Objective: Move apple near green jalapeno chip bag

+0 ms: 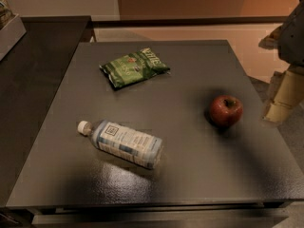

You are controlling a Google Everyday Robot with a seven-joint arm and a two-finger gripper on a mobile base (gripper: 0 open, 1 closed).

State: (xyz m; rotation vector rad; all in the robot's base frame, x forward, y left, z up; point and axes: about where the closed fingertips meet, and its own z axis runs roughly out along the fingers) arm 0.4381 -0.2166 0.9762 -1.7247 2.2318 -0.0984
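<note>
A small dark-red apple (pixel 226 110) with a short stem stands upright on the right side of the dark grey table (pixel 190 175). The green jalapeno chip bag (pixel 134 67), a flat crinkly foil bag with white lettering at its far right end, lies at the far middle-left of the table, well apart from the apple. My gripper (pixel 281 98) hangs at the right edge of the view, past the table's right edge and right of the apple, not touching it. It holds nothing that I can see.
A clear water bottle (pixel 122 143) with a white cap lies on its side at the front left of the table. A dark counter (pixel 33 70) runs along the left, with a grey box (pixel 8 32) at its far end. A wall stands behind.
</note>
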